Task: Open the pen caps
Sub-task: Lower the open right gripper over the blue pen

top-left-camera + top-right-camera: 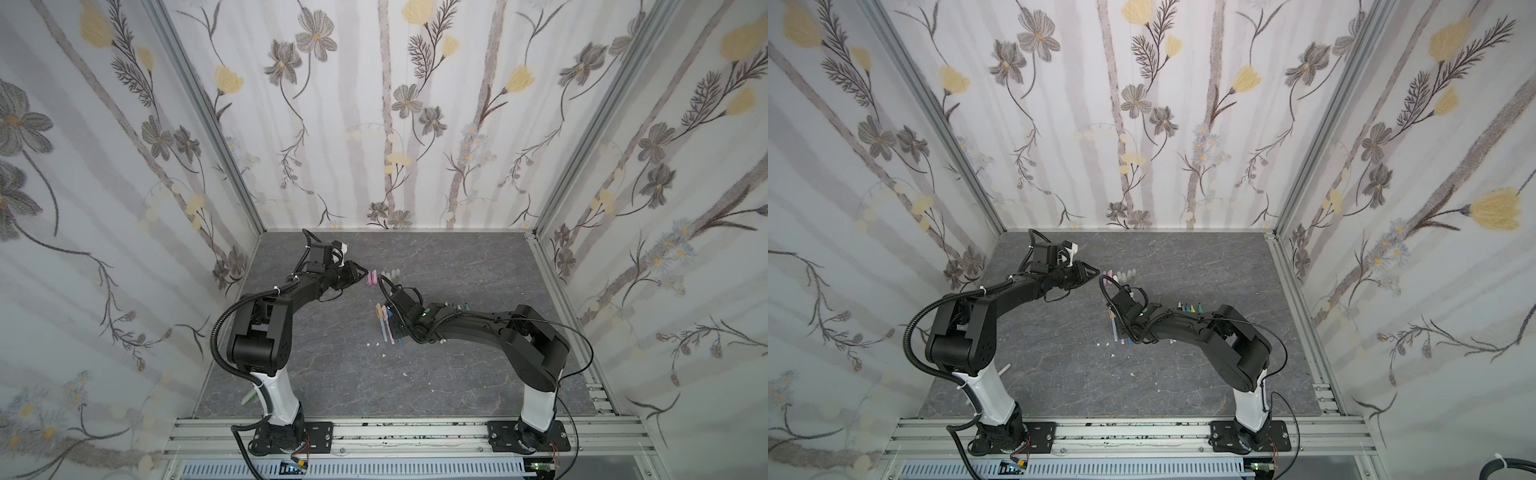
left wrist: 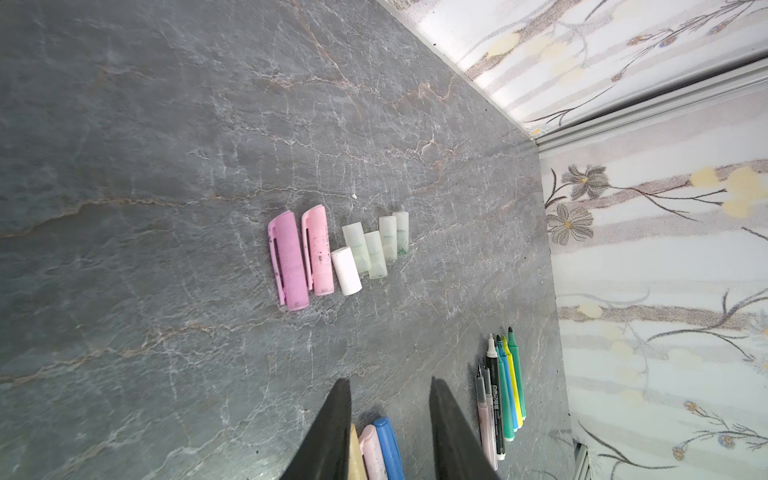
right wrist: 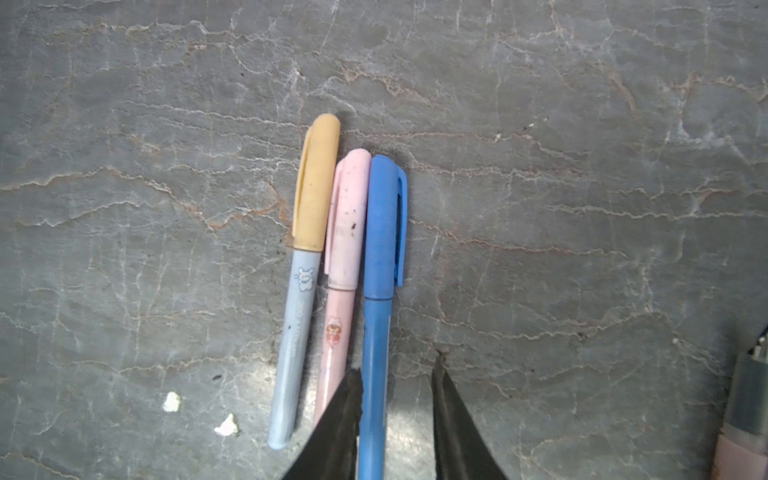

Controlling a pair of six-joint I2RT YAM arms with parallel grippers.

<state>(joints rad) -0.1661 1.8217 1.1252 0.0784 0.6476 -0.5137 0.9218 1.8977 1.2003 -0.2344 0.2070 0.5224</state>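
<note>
While right pincer (image 3: 395, 374) straddles blue pen (image 3: 376, 332) — cap (image 3: 384, 224) on.

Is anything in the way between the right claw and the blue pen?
Nothing visible is. The right gripper stands open astride the blue pen. The pink pen lies right alongside it, by one finger.

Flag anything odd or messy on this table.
Small white scraps litter the table beside the three capped pens. The loose pink cap is smudged with dark specks.
</note>
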